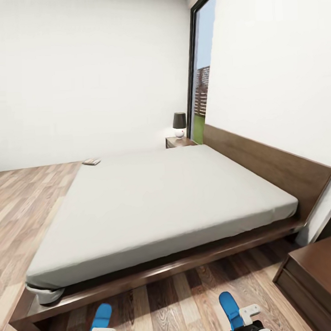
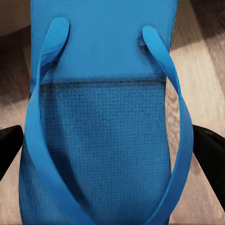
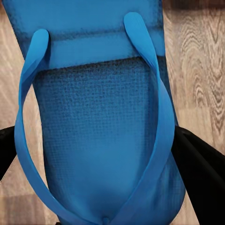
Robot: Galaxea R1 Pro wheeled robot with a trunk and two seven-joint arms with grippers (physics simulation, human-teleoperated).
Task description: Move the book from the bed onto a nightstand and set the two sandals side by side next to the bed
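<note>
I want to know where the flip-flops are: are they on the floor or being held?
Held. Each gripper's dark fingers flank a sandal: the left sandal and the right sandal.

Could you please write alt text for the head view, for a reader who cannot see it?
A low dark wooden bed with a bare pale grey mattress spans the room; at the bottom edge each tool holds a blue sandal, left and right, above the plank floor. A small book lies at the mattress's far corner, and a lamp tops the far nightstand.
</note>
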